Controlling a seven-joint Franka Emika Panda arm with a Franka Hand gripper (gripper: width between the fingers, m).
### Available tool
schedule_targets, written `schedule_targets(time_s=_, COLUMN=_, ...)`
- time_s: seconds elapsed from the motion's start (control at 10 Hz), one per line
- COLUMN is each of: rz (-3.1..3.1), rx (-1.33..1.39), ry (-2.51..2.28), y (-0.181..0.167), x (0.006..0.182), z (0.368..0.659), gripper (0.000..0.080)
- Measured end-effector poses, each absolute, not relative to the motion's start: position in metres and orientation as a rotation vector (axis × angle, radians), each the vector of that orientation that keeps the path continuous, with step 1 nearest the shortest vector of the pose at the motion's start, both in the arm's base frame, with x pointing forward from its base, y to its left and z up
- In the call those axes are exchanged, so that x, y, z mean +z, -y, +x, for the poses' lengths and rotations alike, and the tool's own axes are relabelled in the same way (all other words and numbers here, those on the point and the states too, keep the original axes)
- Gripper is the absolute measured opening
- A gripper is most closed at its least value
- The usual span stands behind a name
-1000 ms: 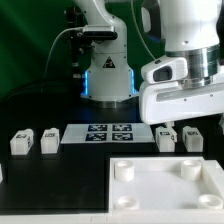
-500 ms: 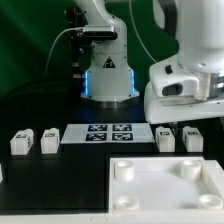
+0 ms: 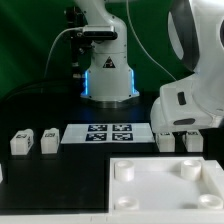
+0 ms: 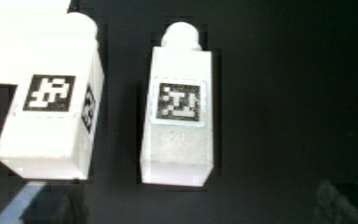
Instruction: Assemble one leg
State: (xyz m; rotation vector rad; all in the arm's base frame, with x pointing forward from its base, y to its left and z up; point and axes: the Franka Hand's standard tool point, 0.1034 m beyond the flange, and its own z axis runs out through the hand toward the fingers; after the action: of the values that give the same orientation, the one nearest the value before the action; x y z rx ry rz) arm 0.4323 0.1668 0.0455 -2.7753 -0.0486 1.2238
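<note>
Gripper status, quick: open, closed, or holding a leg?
Gripper: open. Two legs lie beneath it, with no fingers on them.

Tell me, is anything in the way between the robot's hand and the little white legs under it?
Nothing visible is. The wrist view shows one leg beside a second leg on the black table, nothing covering them. The hand hangs right above.

In the exterior view the white arm (image 3: 200,35) curves down from one o'clock to three o'clock, where its blocky wrist (image 3: 190,100) points the gripper (image 3: 183,129) down at a slant, its dark fingers too shadowed to judge their spread.
</note>
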Motion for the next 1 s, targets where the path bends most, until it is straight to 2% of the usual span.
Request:
schedule_targets(time_s=0.5, rz=-2.767, rx=1.301, ry=0.039, y=-0.172, x=0.021, z=0.401, gripper=0.0648)
schedule_targets(time_s=1.0, rz=-2.757, rx=1.338, ry=0.051, y=-0.175, x=0.011, z=0.392, gripper=0.0648)
